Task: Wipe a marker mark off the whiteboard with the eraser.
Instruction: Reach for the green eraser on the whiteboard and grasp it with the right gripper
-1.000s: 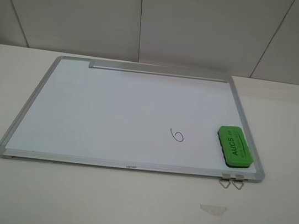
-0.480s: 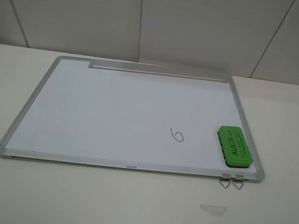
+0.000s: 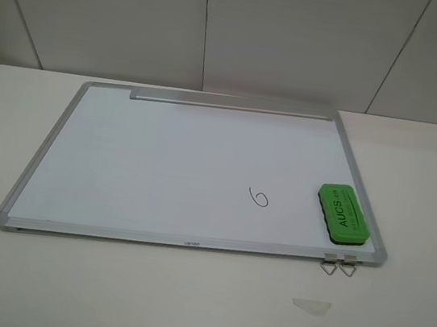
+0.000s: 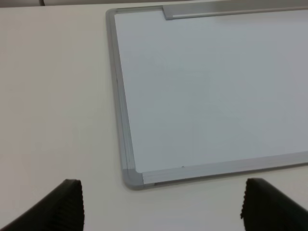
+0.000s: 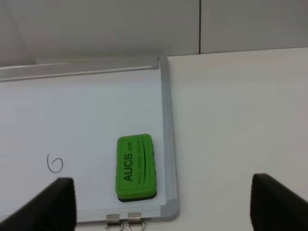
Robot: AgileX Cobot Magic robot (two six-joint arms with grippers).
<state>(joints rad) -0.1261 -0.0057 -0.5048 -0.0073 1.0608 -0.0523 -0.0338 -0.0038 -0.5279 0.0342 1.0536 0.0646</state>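
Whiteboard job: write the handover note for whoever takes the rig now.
Left gripper: open, empty, above the table off a corner of the whiteboard.
Right gripper: open, empty, facing the eraser.
The eraser lies flat on the board by its right edge, near the clips.
The marker mark sits just left of it, intact.
Done: nothing. Left: grasp the eraser, wipe the mark.

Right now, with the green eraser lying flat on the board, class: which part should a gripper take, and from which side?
Take the eraser across its two long sides, mid-length, coming straight down from above with the right gripper. It lies flat near the right frame of the whiteboard, so only its top and sides are reachable, and the short width should suit the jaws.
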